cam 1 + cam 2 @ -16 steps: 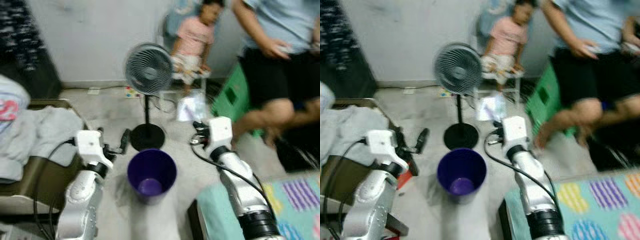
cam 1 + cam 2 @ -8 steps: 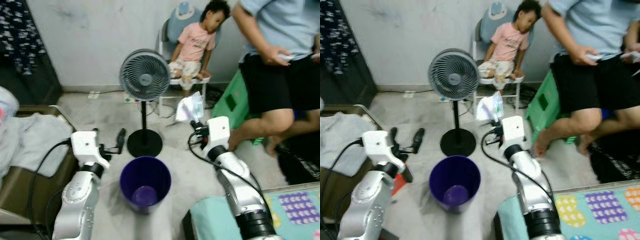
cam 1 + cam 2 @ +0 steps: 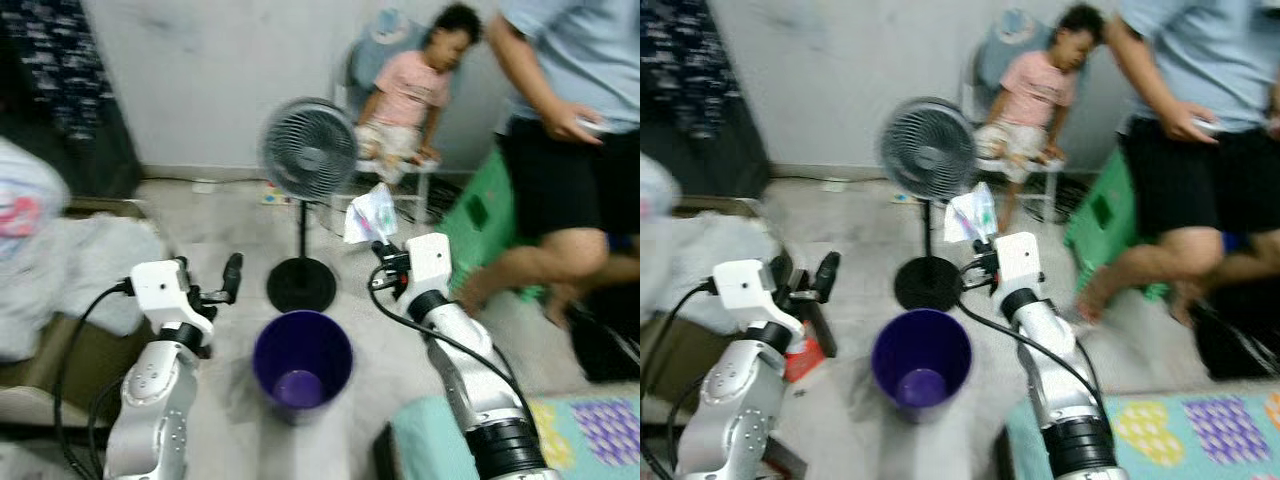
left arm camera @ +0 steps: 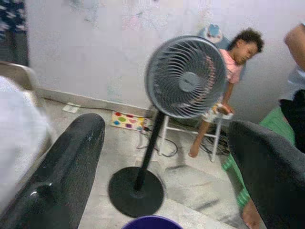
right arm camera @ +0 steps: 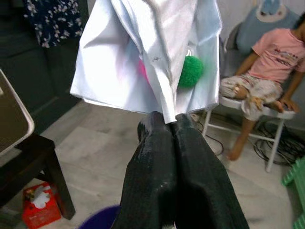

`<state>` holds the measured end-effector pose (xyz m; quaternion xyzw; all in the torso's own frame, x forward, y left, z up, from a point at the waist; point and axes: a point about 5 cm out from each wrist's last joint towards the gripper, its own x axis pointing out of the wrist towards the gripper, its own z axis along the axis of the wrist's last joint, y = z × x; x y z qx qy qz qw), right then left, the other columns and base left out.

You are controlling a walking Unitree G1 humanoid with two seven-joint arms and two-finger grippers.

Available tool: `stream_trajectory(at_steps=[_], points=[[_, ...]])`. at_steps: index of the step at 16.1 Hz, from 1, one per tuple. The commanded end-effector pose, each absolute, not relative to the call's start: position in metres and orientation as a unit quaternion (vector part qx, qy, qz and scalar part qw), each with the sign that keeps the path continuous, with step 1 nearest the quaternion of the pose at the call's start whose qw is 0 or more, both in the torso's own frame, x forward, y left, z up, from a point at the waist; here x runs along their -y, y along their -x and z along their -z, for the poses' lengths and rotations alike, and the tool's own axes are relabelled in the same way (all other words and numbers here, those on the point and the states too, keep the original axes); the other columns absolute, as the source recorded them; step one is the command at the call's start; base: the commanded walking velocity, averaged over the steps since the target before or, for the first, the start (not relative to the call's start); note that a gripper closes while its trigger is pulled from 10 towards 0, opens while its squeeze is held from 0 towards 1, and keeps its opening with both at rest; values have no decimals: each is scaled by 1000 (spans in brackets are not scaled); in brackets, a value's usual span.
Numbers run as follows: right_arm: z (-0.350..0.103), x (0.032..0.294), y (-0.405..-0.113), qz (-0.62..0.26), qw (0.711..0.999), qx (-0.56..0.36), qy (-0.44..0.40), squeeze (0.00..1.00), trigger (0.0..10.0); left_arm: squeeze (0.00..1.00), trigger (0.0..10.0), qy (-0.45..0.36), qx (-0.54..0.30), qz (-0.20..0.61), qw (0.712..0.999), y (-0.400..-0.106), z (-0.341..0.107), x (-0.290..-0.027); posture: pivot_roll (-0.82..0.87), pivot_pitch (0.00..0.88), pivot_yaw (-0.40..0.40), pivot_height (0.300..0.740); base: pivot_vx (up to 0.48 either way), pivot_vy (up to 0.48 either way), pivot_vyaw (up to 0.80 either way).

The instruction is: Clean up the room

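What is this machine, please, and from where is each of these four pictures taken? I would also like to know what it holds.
It is a humanoid robot with two silver arms, each ending in a gripper of two long black fingers. The two wide pictures come from the cameras in its head, looking down and forward. The two close pictures come from cameras on the wrists, looking along the fingers.

The right gripper is shut on a white plastic bag with something pink and something green inside. The left gripper is open and holds nothing.

On the floor between the arms stands a purple bin; behind it stands a grey pedestal fan. Further back a child sits on a chair, and another person sits at the right.
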<state>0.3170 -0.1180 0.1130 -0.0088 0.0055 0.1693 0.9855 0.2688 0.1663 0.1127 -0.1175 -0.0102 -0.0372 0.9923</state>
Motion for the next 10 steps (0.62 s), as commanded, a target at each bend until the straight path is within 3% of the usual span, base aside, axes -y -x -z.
stream_trajectory(at_steps=[1,4,10], points=[[-117,114,-318,-173,985,3,9,0,10000,0,10000,113,8,37,993,-270,-114,-170,-9,51,-61,740,0,480,0],[-117,113,-318,-173,985,4,9,0,10000,0,10000,117,11,37,992,-269,-114,-169,-9,51,-61,740,0,412,0],[-118,114,-319,-174,985,4,13,0,10000,0,10000,124,24,62,990,-269,-118,-164,-16,48,-62,740,0,0,0]])
